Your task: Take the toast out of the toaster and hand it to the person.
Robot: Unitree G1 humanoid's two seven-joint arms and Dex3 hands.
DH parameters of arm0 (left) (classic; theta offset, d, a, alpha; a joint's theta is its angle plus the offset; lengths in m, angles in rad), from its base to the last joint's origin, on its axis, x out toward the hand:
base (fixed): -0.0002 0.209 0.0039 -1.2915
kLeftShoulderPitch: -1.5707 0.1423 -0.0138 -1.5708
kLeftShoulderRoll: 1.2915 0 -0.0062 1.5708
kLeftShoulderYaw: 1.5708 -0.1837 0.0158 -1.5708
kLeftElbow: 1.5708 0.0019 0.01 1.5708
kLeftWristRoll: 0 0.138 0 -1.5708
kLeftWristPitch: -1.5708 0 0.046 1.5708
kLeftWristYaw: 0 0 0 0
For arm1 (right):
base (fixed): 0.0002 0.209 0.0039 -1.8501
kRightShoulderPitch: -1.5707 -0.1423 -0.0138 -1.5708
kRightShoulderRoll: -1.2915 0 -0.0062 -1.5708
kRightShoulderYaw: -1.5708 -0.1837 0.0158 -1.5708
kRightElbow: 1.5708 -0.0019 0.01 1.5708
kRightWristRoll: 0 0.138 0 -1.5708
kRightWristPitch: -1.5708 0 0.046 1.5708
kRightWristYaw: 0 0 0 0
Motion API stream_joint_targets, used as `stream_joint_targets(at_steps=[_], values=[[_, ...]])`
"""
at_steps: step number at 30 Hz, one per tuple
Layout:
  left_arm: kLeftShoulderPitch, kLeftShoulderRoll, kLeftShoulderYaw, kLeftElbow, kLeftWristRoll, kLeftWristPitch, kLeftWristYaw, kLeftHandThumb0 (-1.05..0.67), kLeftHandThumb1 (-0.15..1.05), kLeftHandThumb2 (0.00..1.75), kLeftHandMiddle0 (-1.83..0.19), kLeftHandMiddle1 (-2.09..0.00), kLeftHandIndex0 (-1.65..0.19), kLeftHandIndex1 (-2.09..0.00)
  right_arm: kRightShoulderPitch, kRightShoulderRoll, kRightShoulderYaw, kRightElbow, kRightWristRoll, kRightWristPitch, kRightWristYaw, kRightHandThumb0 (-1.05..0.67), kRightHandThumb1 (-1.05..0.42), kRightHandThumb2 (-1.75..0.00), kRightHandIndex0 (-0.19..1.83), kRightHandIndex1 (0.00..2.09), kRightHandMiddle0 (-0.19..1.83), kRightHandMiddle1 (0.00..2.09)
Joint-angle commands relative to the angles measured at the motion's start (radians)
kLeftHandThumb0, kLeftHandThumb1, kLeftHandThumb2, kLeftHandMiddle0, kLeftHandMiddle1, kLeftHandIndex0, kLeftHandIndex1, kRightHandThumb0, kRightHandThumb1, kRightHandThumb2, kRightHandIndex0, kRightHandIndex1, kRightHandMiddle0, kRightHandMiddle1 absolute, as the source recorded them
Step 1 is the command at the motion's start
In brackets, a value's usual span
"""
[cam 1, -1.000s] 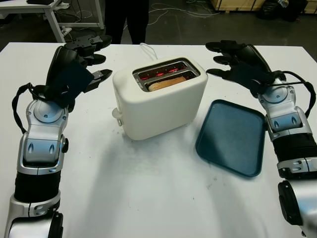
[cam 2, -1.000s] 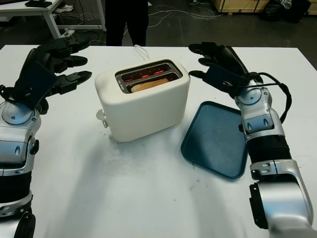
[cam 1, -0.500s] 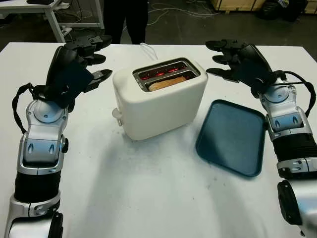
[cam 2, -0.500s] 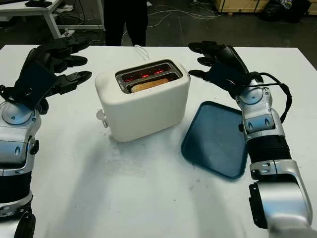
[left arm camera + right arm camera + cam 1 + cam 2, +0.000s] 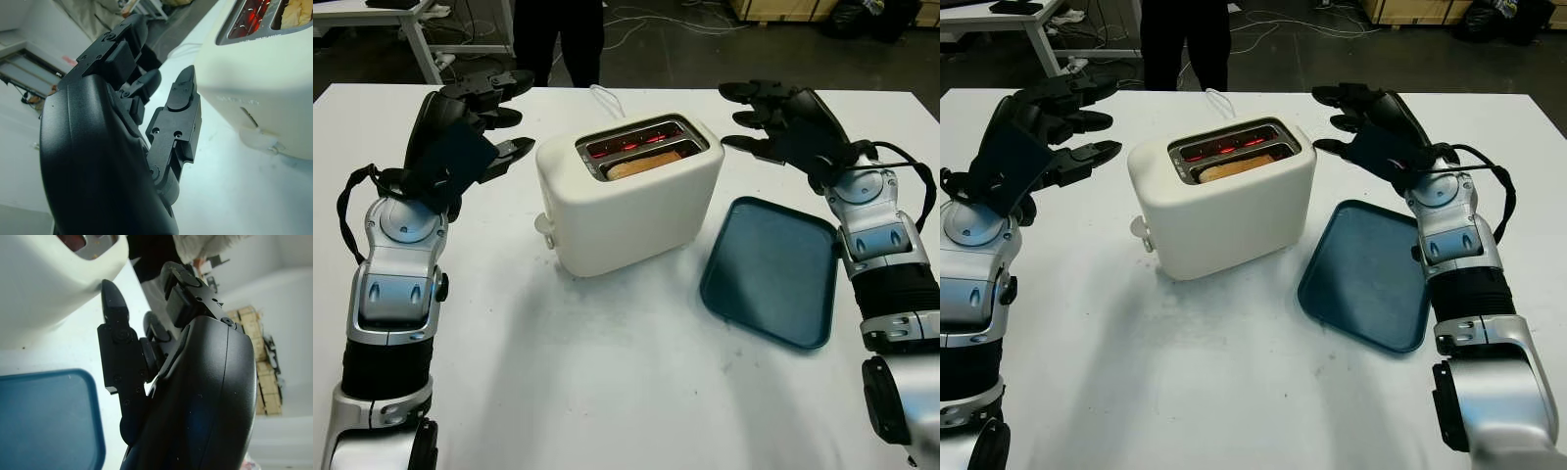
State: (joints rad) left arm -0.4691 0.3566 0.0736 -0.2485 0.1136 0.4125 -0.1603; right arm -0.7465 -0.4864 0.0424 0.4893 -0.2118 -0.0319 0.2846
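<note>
White surface (image 5: pixel 607 392) carries your toaster (image 5: pixel 631 196) centre, toast (image 5: pixel 644 164) down in its near slot. Left hand (image 5: pixel 475 122) and right hand (image 5: pixel 783 122) flank it, both open and holding nothing, staged to reach. Person (image 5: pixel 558 39) waits beyond.

I see bright, even overhead light on the white table (image 5: pixel 607 392), soft shadows beneath the toaster (image 5: pixel 626 196), and blurred backgrounds at both wrists.
</note>
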Motion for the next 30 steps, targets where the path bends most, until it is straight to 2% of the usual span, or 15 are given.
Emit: stream_joint_targets(at_steps=[1,23,30], values=[[-0.010,0.005,0.000,0.001,0.004,-0.012,0.002,-0.33,0.92,0.06,-0.36,-0.76,-0.63,-0.04,-0.006,0.010,-0.007,-0.011,0.013,0.011,0.002,-0.28,-0.90,0.00,0.58,0.01,0.51,0.00],[-0.004,0.002,0.012,-0.018,-0.006,0.002,0.000,-0.32,0.92,0.06,-0.34,-0.78,-0.63,-0.04,0.001,0.015,-0.004,-0.038,0.006,0.023,-0.002,-0.32,-0.90,0.00,0.60,0.02,0.53,0.01],[0.006,-0.006,0.017,-0.018,-0.012,-0.005,0.004,-0.33,0.92,0.05,-0.34,-0.79,-0.64,-0.04,0.007,0.018,-0.008,-0.034,0.008,0.022,-0.008,-0.28,-0.90,0.00,0.59,0.00,0.53,0.00]])
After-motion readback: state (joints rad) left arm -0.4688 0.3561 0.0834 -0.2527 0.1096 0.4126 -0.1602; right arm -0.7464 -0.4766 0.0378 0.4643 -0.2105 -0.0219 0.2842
